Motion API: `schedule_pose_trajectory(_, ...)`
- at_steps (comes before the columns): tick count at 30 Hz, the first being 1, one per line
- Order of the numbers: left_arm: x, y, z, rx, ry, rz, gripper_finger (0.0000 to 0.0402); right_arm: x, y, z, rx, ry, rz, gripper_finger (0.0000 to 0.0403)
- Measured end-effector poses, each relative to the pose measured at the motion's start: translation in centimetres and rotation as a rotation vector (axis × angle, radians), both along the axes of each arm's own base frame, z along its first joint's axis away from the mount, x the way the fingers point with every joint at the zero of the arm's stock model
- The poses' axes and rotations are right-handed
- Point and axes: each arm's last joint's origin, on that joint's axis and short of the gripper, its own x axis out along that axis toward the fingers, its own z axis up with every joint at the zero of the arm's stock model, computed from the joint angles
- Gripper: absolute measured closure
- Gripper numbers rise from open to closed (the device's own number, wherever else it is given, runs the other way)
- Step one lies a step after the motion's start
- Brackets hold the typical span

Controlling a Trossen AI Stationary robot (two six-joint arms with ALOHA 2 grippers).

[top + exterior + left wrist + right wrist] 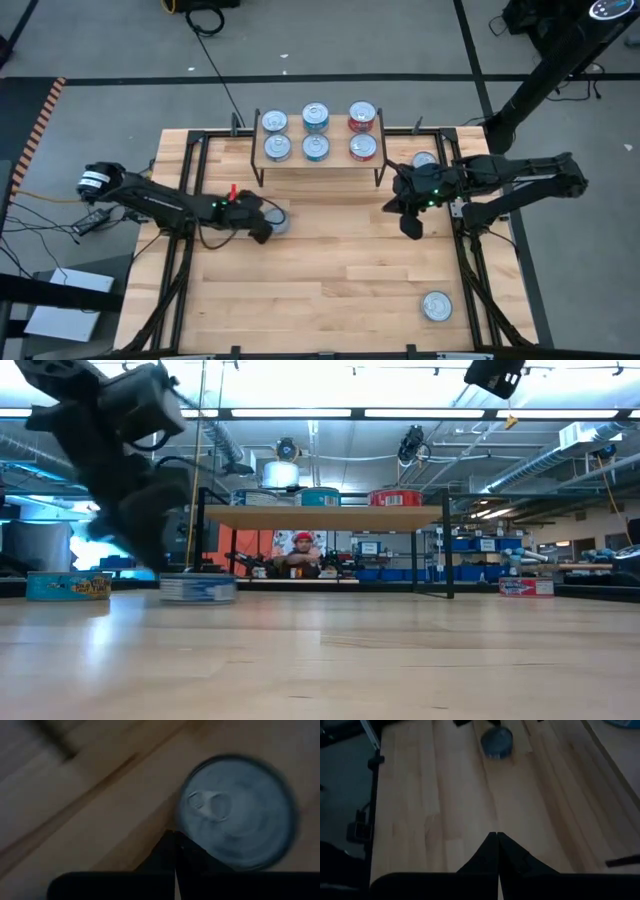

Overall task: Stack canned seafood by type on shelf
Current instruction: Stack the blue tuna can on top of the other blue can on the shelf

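The shelf [335, 166] stands at the table's far middle with six cans on its top board, in three columns: blue-labelled [276, 147], teal [316, 148] and red [363, 147]. A dark-blue-labelled can [280, 219] rests flat on the table in front of the shelf's left end. My left gripper [264, 230] is shut, low and slanting down, with its fingertips [171, 845] at the rim of that can [235, 812]. My right gripper [410, 226] is shut and hangs well above the table to the right of the shelf, with nothing between its fingers [492, 851]. My left gripper has its shut fingertips right beside the can's side rim [183, 832], coming slanting down from the table's left. Whether they touch the rim, I cannot tell. The can sits flat on the table, its top up.
One more can [436, 306] lies near the table's front right corner and another [424, 160] sits by the shelf's right end, partly under my right arm. Black rails [186, 250] run along both sides of the table. Bare wood lies at the table's near middle.
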Motion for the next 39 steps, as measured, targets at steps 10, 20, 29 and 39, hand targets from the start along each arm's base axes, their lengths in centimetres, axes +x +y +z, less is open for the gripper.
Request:
schedule_pose_trajectory(10, 3.5, -1.5, 1.4, 0.111, -0.197, -0.138, 0.0401, 1.6, 1.6, -0.2, 0.046, -0.054, -0.005, 0.0398)
schedule_pose_trajectory(20, 3.4, -0.5, 1.5, 0.239, -0.245, 0.006, 0.0401, 4.0, 3.1, -2.4, 0.001, 0.027, 0.0, 0.0398)
schedule_pose_trajectory(29, 2.3, -0.3, -1.0, 0.08, -0.513, -0.045, 0.0402, 8.3, 3.9, -7.0, -0.108, 0.161, 0.012, 0.0398)
schedule_pose_trajectory(39, 0.6, 0.0, -2.8, 0.156, -0.46, -0.094, 0.0401, 14.1, 4.2, -12.8, -0.161, 0.126, 0.03, 0.0398)
